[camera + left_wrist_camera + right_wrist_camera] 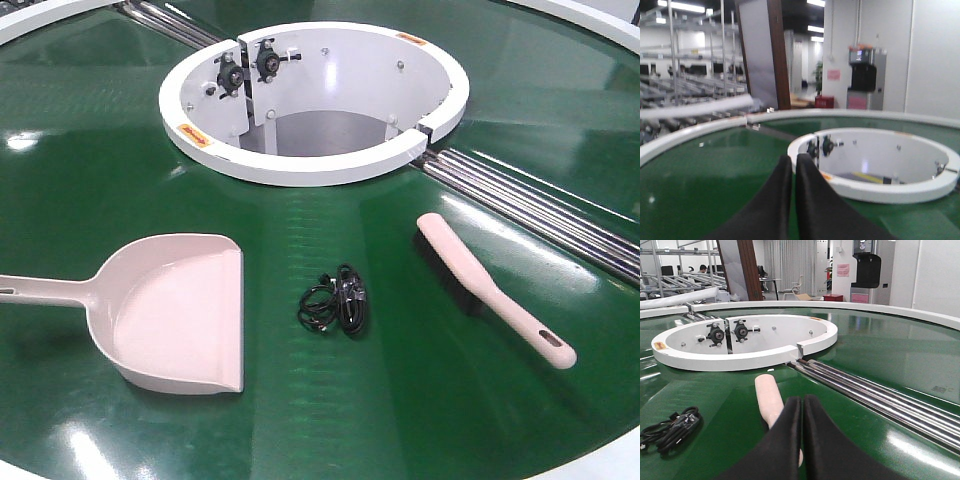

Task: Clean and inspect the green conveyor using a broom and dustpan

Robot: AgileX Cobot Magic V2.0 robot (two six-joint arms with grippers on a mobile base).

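Note:
The green conveyor (300,420) fills the front view. The beige-pink dustpan (175,310) lies on it at the left, mouth to the right and handle to the left edge. The broom (480,285) lies at the right, bristles down, its slotted handle end nearest the front. Neither gripper shows in the front view. In the left wrist view my left gripper (793,159) is shut and empty above the belt, facing the white ring. In the right wrist view my right gripper (802,399) is shut, just over the broom (767,395), which runs away beneath the fingers.
A coiled black cable (335,300) lies between dustpan and broom; it also shows in the right wrist view (670,432). The white central ring (310,165) opens at the back. Metal rollers (540,205) run from the ring to the right.

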